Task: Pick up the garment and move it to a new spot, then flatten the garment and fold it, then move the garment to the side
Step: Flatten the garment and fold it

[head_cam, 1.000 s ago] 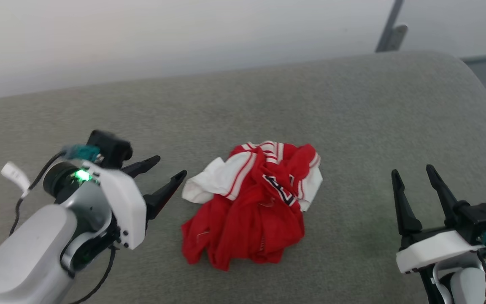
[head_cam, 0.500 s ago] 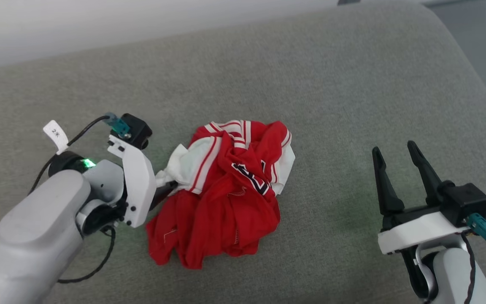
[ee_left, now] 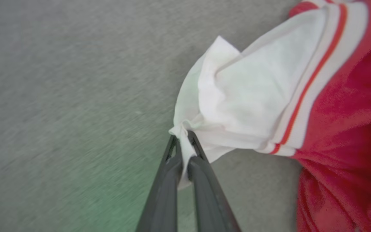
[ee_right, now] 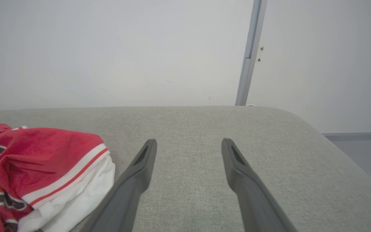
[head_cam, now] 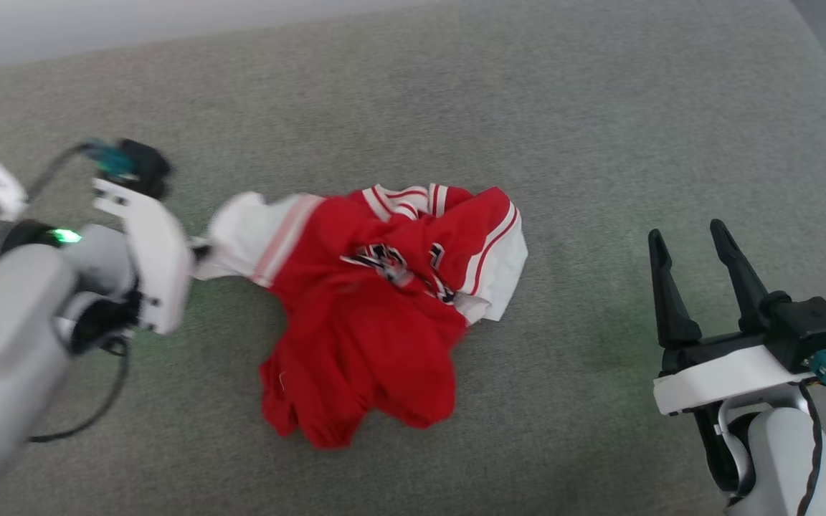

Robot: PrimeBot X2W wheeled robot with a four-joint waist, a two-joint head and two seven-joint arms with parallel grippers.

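Note:
The garment (head_cam: 377, 308), a red shirt with white sleeves and striped trim, lies crumpled on the grey cushion (head_cam: 456, 107). My left gripper (head_cam: 198, 251) is at its left end, shut on the white sleeve. In the left wrist view the two fingers (ee_left: 182, 145) pinch a bunched corner of white sleeve of the garment (ee_left: 262, 96), and the cloth stretches away from them. My right gripper (head_cam: 685, 240) stands open to the right of the shirt, apart from it. In the right wrist view the right gripper (ee_right: 187, 143) is spread over bare cushion, with the garment (ee_right: 43, 161) at left.
The grey cushion's rounded right edge (ee_right: 317, 129) drops off to a floor (ee_right: 366, 148). A pale wall (ee_right: 108, 48) with a grey vertical strip (ee_right: 250, 51) stands behind the cushion. A cable (head_cam: 90, 416) hangs from my left arm.
My left gripper reached the white sleeve, shut on it and pulled it leftward, stretching the shirt out. The head camera tilted down. The right gripper stayed open.

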